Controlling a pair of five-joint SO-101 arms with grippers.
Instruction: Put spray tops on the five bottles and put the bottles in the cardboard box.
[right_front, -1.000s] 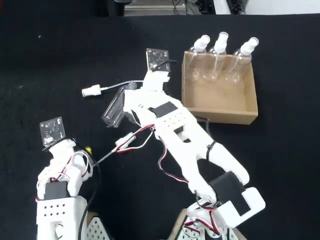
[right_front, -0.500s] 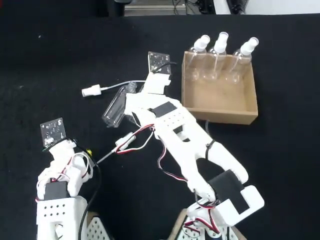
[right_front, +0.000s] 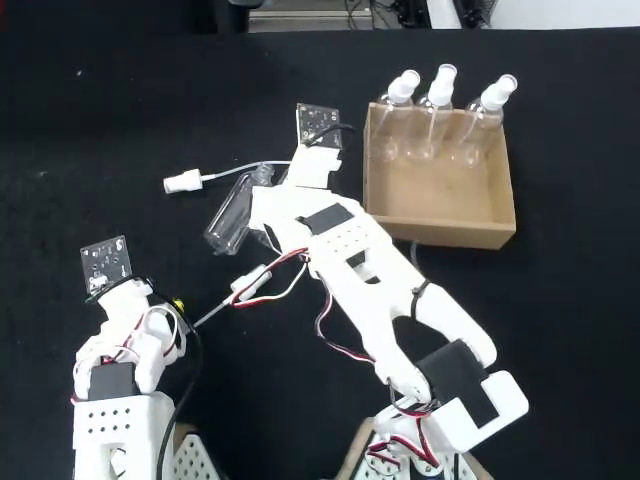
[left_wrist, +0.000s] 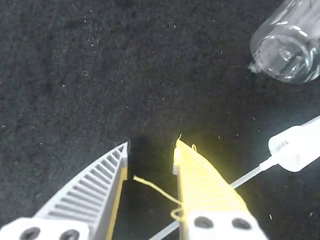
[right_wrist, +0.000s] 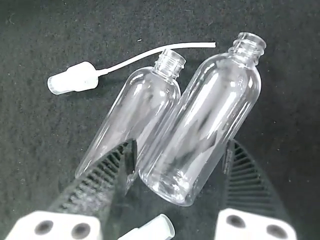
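My right gripper (right_wrist: 180, 145) is part open over a clear, topless bottle (right_wrist: 205, 125), which lies on the black table. A second topless bottle (right_wrist: 132, 117) lies beside it, against the outside of one finger; in the high view it (right_front: 228, 215) sticks out from under the right arm. One white spray top (right_wrist: 72, 82) with a long tube lies just beyond the bottles (right_front: 183, 182). Another spray top (right_front: 252, 280) lies between the arms (left_wrist: 295, 147). My left gripper (left_wrist: 152, 145) rests part open at table level beside that spray top, near the left base (right_front: 165, 310). The cardboard box (right_front: 440, 215) holds three capped bottles (right_front: 437, 105).
The box stands at the back right, just beyond the right arm's wrist. Red and white cables (right_front: 290, 270) hang from the right arm over the nearer spray top. A loose yellow thread (left_wrist: 155, 190) dangles between the left fingers.
My right gripper shifted slightly between one second and half a second ago, covering one of the two bottles in the high view. It has kept still since. The left arm has not moved.
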